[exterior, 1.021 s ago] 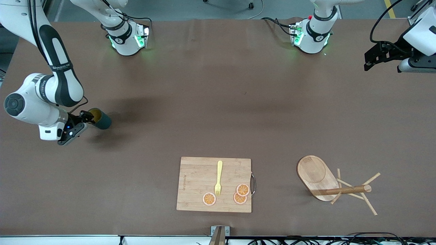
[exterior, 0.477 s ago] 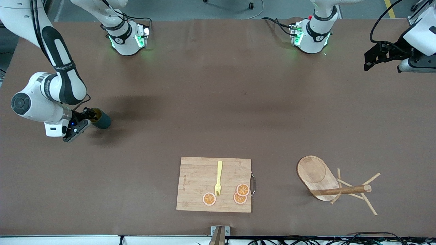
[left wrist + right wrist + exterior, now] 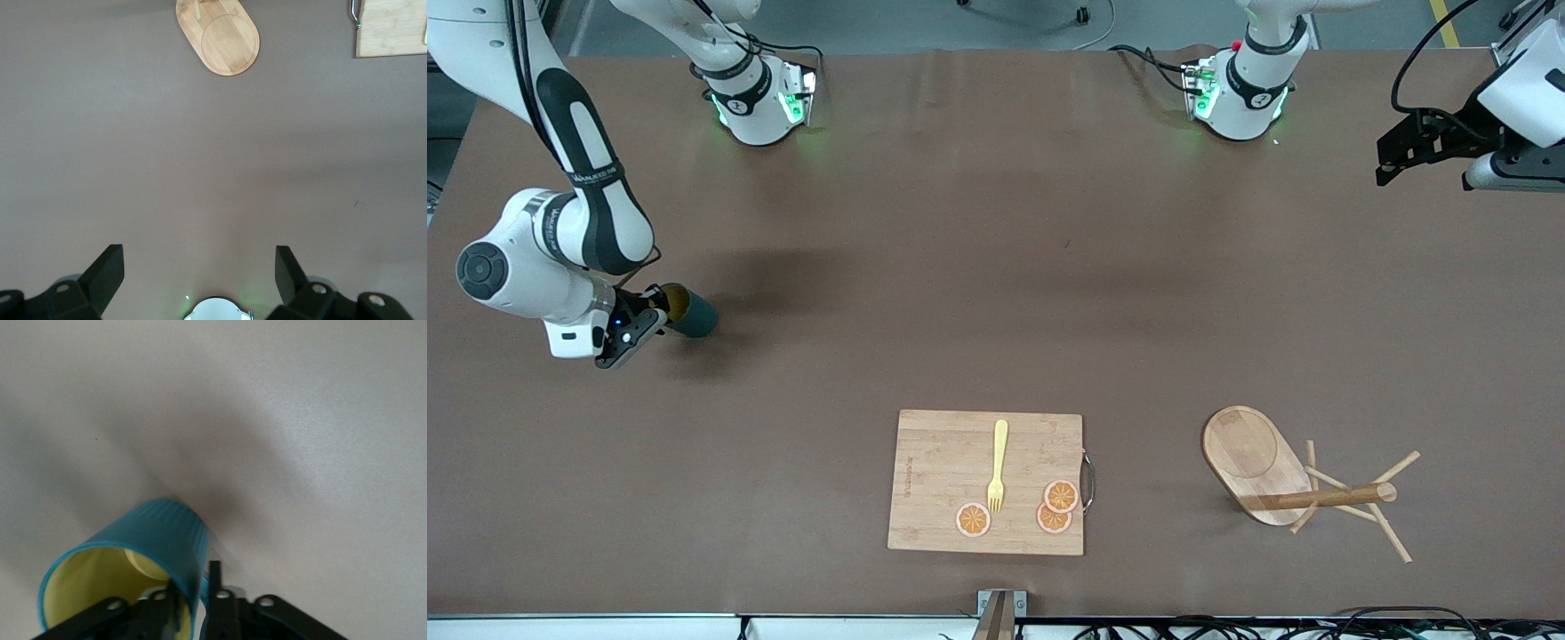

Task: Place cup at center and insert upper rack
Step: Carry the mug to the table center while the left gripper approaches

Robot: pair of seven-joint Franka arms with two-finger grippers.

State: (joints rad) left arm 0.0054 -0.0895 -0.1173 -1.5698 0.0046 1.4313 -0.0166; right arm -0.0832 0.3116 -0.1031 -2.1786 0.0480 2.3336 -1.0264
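The right end effector (image 3: 654, 313) is closed on the cup (image 3: 689, 310), one finger inside the yellow interior and one outside on the ribbed wall, pinching the rim wall. The cup is tilted, mouth toward the wrist, and sits low near the table (image 3: 996, 267) edge at the right arm's end; whether it touches the table cannot be told. The right wrist view confirms the pinch on the wall (image 3: 190, 587).

Handling, as judged: the cup looks small, rigid and light. A single-wall pinch lets it pivot, so carry it slowly and level it before setting down at the table center. If ceramic, it is brittle; lower it gently.

The left end effector (image 3: 1405, 156) waits above the table corner at the left arm's end, fingers spread wide (image 3: 103, 277).

The rack (image 3: 1280, 476) stands upright near the camera-side edge, toward the left arm's end, base flat and post vertical. It appears stiff and light. The thick post (image 3: 1343, 494) is the likely grasp point; the thin pegs could snap or snag.

The board (image 3: 943, 462) lies at the middle of that same edge.
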